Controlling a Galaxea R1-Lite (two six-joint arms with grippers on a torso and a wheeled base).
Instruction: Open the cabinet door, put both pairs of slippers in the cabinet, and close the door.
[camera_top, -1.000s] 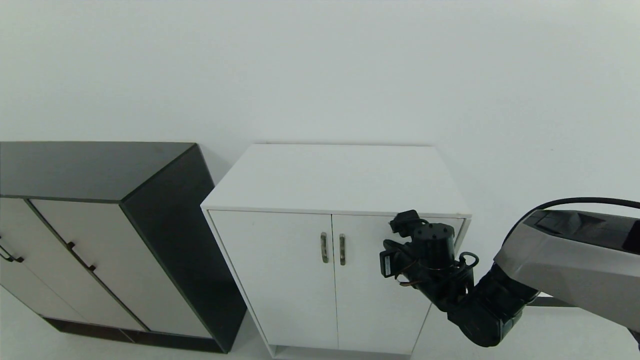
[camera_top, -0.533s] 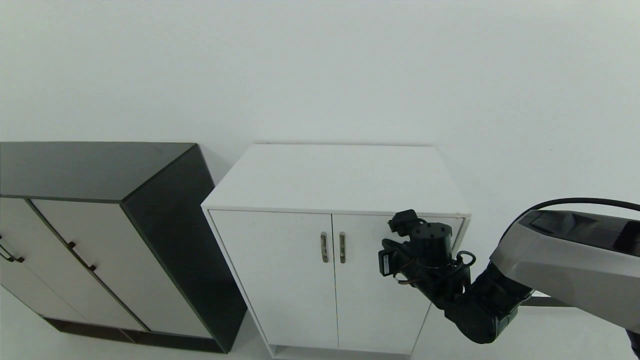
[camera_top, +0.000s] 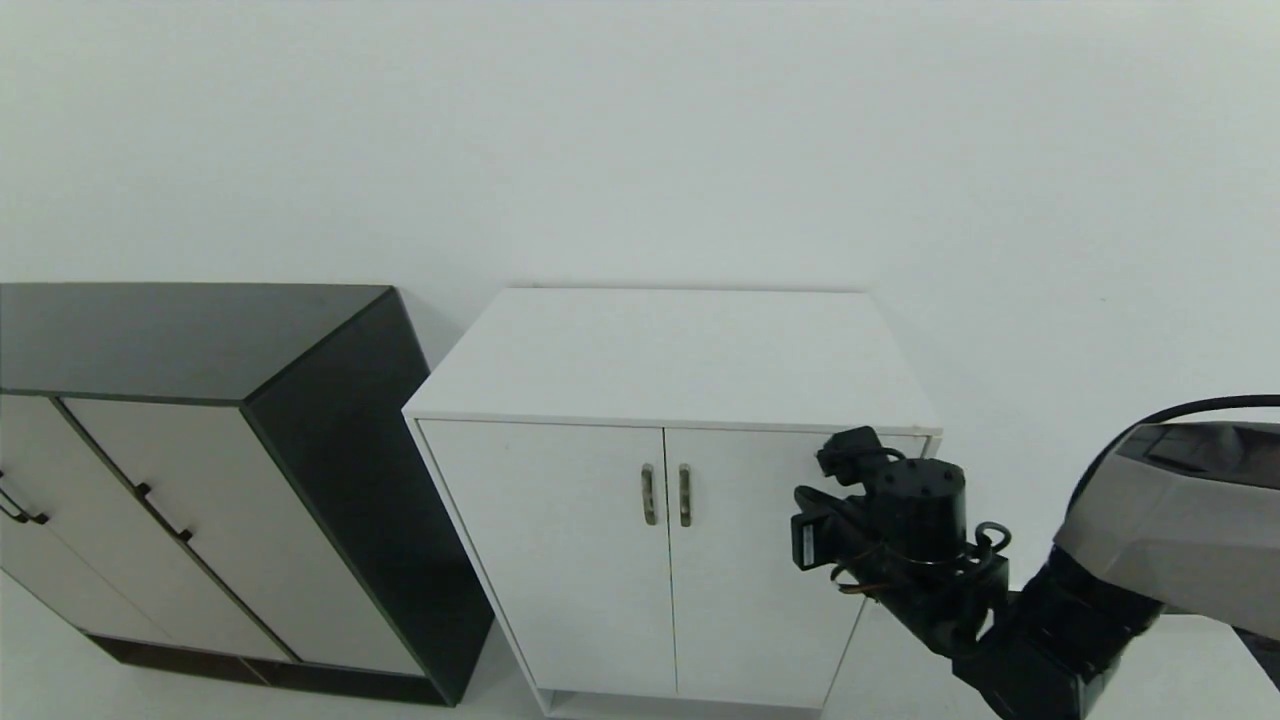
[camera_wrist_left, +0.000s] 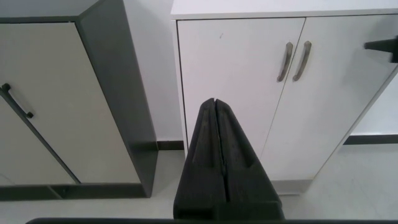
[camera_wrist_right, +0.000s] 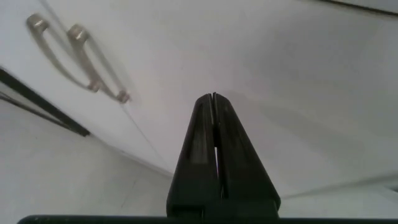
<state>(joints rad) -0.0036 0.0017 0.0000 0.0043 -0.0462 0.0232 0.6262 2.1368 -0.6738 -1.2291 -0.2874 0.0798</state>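
A plain, home-like room: a white cabinet (camera_top: 680, 360) and dark cabinet (camera_top: 340, 470) against a bare wall (camera_top: 640, 140).

A pale floor (camera_top: 40, 680) runs along the bottom edge of the frame. On it stand a white cabinet (camera_top: 660, 380) at centre and a dark cabinet (camera_top: 330, 450) at left, close beside it.

— How does the white cabinet (camera_top: 670, 360) stand?
— Upright against the wall, in the lower middle of the head view, a low box with a flat top.
— And its doors?
— Both are shut. The left door (camera_top: 560, 560) and the right door (camera_top: 740, 580) meet flush at a thin centre seam.
— Handles?
— A slim metal left handle (camera_top: 649, 494) and right handle (camera_top: 685, 496) stand upright, side by side, flanking the seam in the doors' upper part.
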